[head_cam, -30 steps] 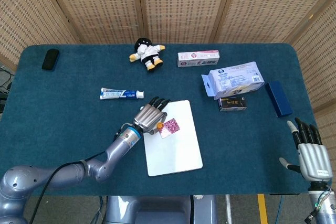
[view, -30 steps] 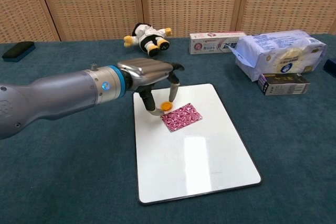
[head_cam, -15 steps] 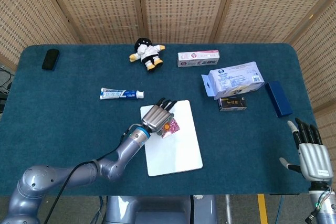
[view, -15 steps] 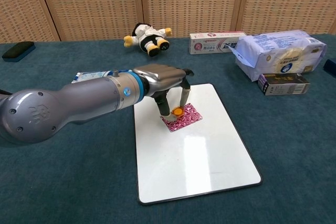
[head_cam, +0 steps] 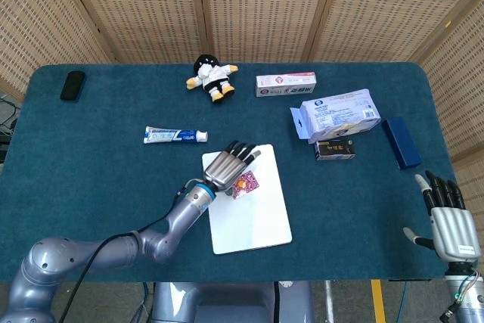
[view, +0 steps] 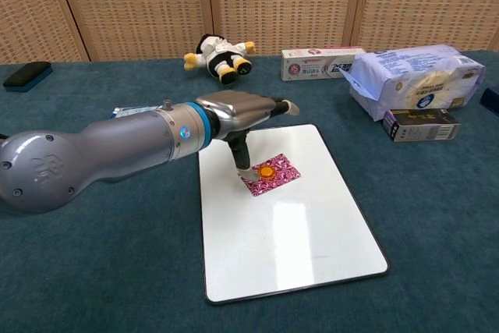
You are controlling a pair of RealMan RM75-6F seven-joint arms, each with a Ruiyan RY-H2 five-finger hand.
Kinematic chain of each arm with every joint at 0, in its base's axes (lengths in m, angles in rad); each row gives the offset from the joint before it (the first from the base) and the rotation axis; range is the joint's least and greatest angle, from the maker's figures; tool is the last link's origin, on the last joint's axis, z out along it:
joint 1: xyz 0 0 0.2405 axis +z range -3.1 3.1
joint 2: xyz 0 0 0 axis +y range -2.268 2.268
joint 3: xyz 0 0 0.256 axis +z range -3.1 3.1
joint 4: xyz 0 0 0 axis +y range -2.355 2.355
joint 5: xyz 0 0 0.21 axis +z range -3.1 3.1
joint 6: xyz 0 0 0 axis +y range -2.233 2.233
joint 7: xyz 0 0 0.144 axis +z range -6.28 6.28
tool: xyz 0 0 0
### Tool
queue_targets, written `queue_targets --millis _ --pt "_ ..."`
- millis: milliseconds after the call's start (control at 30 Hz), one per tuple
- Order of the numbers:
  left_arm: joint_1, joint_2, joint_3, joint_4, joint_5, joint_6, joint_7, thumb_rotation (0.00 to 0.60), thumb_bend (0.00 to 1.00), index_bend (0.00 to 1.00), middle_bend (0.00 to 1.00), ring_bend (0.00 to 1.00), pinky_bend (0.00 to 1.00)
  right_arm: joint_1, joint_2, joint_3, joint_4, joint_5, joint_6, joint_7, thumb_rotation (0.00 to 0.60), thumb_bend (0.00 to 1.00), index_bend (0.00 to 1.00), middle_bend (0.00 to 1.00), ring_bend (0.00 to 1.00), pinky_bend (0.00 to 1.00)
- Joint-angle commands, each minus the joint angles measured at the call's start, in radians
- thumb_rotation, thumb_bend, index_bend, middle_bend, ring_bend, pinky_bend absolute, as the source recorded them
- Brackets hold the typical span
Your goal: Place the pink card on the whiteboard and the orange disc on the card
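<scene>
Resting now on pink card (view: pixel 270 174): orange disc (view: pixel 267 170), released since earlier; left hand (view: pixel 243 112) fingers spread, empty.

I see a plush doll (head_cam: pixel 212 77), toothpaste box (head_cam: pixel 285 84), tube (head_cam: pixel 175 135), wipes pack (head_cam: pixel 337 113), small black box (head_cam: pixel 334 149), blue box (head_cam: pixel 401 142) and black eraser (head_cam: pixel 72 85).

The table (head_cam: pixel 91 179) is covered with a dark teal cloth. Behind it, woven wicker screen panels (head_cam: pixel 257 5) in wooden frames are seen. Grey floor (head_cam: pixel 355 300) is glimpsed below.
</scene>
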Motion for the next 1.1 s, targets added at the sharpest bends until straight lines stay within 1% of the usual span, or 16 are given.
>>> queue_targets --millis 33,67,133,200,267,400,500,600,700,833,933,1000,1100 --pt "0.028 0.06 0.002 -0.069 0.037 0.046 -0.02 0.6 0.13 0.0 0.0 0.0 0.0 -0.001 -0.001 0.0 0.001 0.001 0.0 0.0 0.6 0.0 0.0 0.03 0.0 0.0" --pt "0.041 0.087 0.005 -0.098 0.051 0.062 -0.027 0.6 0.12 0.0 0.0 0.0 0.0 -0.001 -0.001 0.0 0.001 0.002 0.001 0.0 0.6 0.0 0.0 0.03 0.0 0.0" --pt "0.066 0.146 0.011 -0.154 0.081 0.095 -0.038 0.6 0.05 0.0 0.0 0.0 0.0 -0.002 -0.001 0.0 0.001 0.001 0.002 0.0 0.6 0.0 0.0 0.03 0.0 0.0" --pt "0.096 0.213 0.028 -0.211 0.123 0.132 -0.044 0.6 0.01 0.0 0.0 0.0 0.0 -0.002 -0.001 0.0 0.0 0.0 0.004 -0.002 0.6 0.0 0.0 0.03 0.0 0.0" --pt "0.13 0.281 0.048 -0.264 0.17 0.177 -0.054 0.6 0.0 0.0 0.0 0.0 0.0 -0.003 -0.002 0.0 0.0 -0.001 0.006 -0.003 0.6 0.0 0.0 0.03 0.0 0.0" --pt "0.247 0.452 0.109 -0.37 0.299 0.324 -0.111 0.6 0.0 0.0 0.0 0.0 0.0 -0.004 -0.003 -0.001 -0.001 -0.004 0.01 -0.008 0.6 0.0 0.0 0.03 0.0 0.0" --pt "0.345 0.556 0.154 -0.406 0.377 0.437 -0.197 0.6 0.0 0.0 0.0 0.0 0.0 -0.004 -0.003 -0.001 -0.003 -0.005 0.011 -0.012 0.6 0.0 0.0 0.03 0.0 0.0" --pt "0.45 0.623 0.208 -0.4 0.43 0.533 -0.315 0.6 0.0 0.0 0.0 0.0 0.0 -0.004 -0.003 -0.001 -0.006 -0.006 0.011 -0.015 0.6 0.0 0.0 0.03 0.0 0.0" --pt "0.548 0.648 0.25 -0.37 0.463 0.621 -0.443 0.6 0.0 0.0 0.0 0.0 0.0 -0.003 -0.003 -0.001 -0.009 -0.007 0.011 -0.02 0.6 0.0 0.0 0.03 0.0 0.0" --pt "0.681 0.638 0.293 -0.299 0.496 0.743 -0.618 0.6 0.0 0.0 0.0 0.0 0.0 -0.004 -0.004 -0.002 -0.014 -0.011 0.016 -0.028 0.6 0.0 0.0 0.04 0.0 0.0" --pt "0.755 0.618 0.32 -0.24 0.516 0.808 -0.66 0.6 0.0 0.0 0.0 0.0 0.0 -0.004 -0.004 -0.002 -0.018 -0.011 0.015 -0.035 0.6 0.0 0.0 0.04 0.0 0.0" --pt "0.788 0.615 0.333 -0.235 0.523 0.821 -0.684 0.6 0.0 0.0 0.0 0.0 0.0 -0.003 -0.003 -0.002 -0.019 -0.011 0.014 -0.036 0.6 0.0 0.0 0.04 0.0 0.0" --pt "0.812 0.627 0.338 -0.244 0.531 0.823 -0.697 0.6 0.0 0.0 0.0 0.0 0.0 -0.006 -0.004 -0.003 -0.019 -0.013 0.019 -0.035 0.6 0.0 0.0 0.04 0.0 0.0"
